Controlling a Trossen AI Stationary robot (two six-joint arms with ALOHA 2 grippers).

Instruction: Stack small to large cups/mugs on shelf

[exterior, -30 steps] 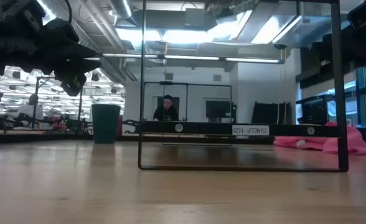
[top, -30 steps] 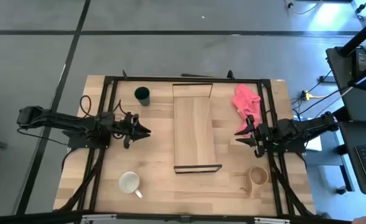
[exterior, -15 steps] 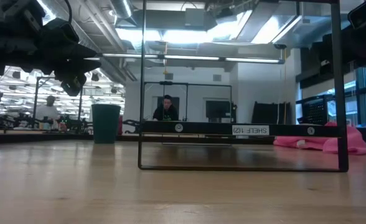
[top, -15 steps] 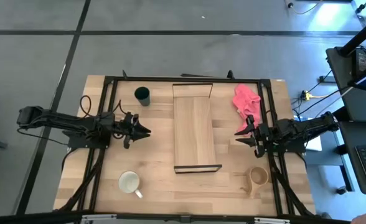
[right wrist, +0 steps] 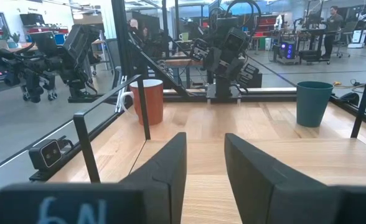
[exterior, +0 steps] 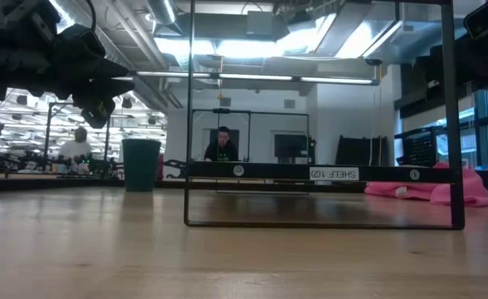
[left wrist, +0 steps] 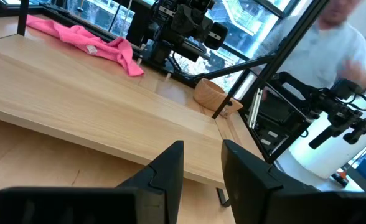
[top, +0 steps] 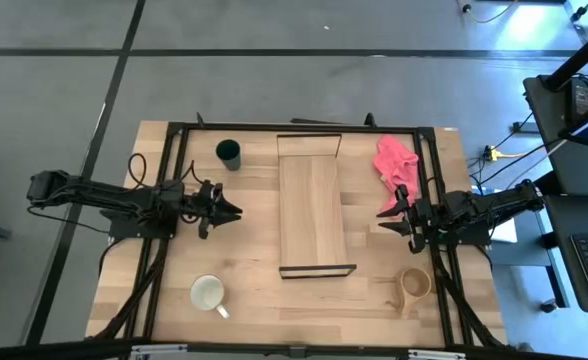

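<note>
The shelf (top: 312, 212) stands bare in the middle of the high view, and no cup is on it yet. The green cup (top: 229, 154) sits at upper left, the mug (top: 208, 293) at lower left, the wooden cup (top: 414, 285) at lower right, all well apart on the desk (top: 249, 300).

The left claw (top: 232, 211) hovers left of the shelf, its fingers a narrow gap apart and empty. The right claw (top: 385, 220) hovers right of it, beside the pink cloth (top: 396, 162), also narrowly parted and empty.

Likely risks: so narrow a gap would knock a cup over rather than straddle it. The shelf's thin black frame (exterior: 323, 223) could snag an arm. The mug's handle may foul nesting.
</note>
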